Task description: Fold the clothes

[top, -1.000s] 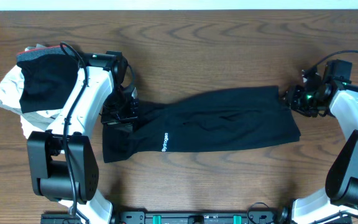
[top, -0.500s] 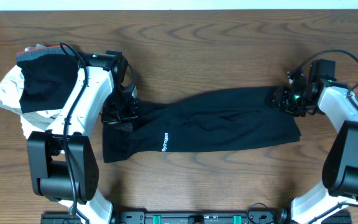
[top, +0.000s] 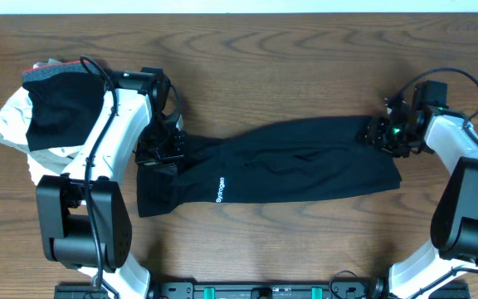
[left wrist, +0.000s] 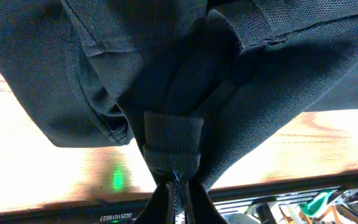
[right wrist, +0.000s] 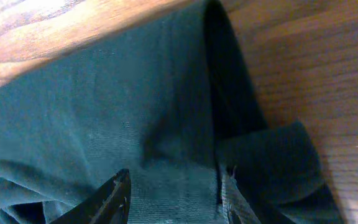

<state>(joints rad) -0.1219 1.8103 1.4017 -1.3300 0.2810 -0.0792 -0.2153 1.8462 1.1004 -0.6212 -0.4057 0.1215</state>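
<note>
Left end effector [left wrist: 176, 190]: clamped shut on a bunched fold of the black garment [top: 289, 170]. The garment stretches away from it across the desk [top: 305, 50] to the right end effector [right wrist: 174, 200].
Right end effector: jaws half apart, straddling flat cloth at the far end, nothing pinched.
Progress: garment lies long and narrow, seemingly doubled lengthwise; cross folds apparently remain.
Outward of the left end effector: heap of other clothes [top: 11, 124].
Desk: dark wood grain; room unseen.

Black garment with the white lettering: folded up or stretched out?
Stretched out: the black garment lies as one long strip between left gripper and right gripper.
</note>
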